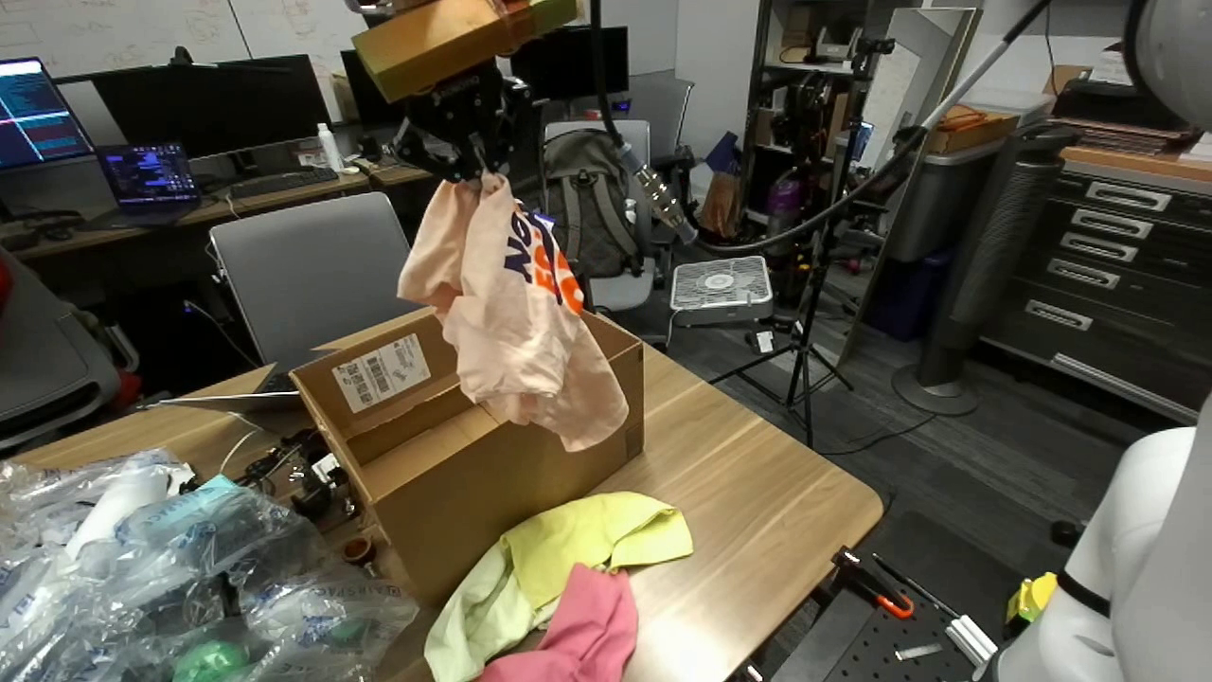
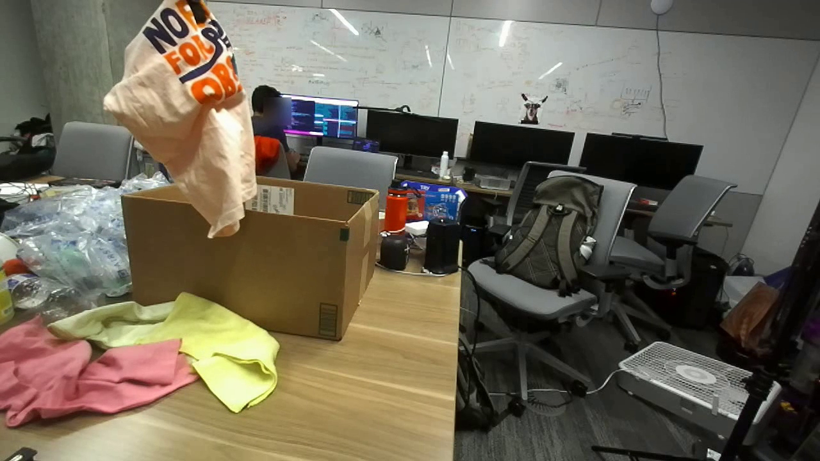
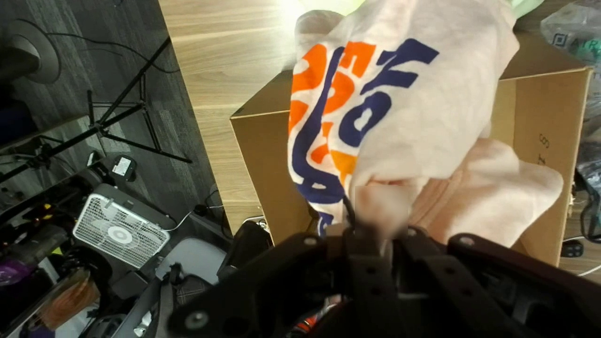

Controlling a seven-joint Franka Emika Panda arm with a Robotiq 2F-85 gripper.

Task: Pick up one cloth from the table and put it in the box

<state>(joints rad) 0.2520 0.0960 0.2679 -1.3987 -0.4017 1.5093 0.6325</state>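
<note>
The gripper has its black fingers closed on a pinch of the peach cloth, which hangs over the box in soft folds, navy and orange letters bending with the creases. The box is stiff brown cardboard, square-cornered and open-topped, a white label on an inside wall. It stands on the table, all streaky wood grain; beside it a yellow cloth and a pink cloth lie rumpled, touching. Clear plastic sits near in a shiny, crinkled heap.

The hanging cloth hides part of the box's inside, and I can't tell whether it brushes the near wall. In the wrist view the pinched spot is a blur; in an exterior view just a dark fingertip shows at the top edge. The pink cloth is cut off in both exterior views.
</note>
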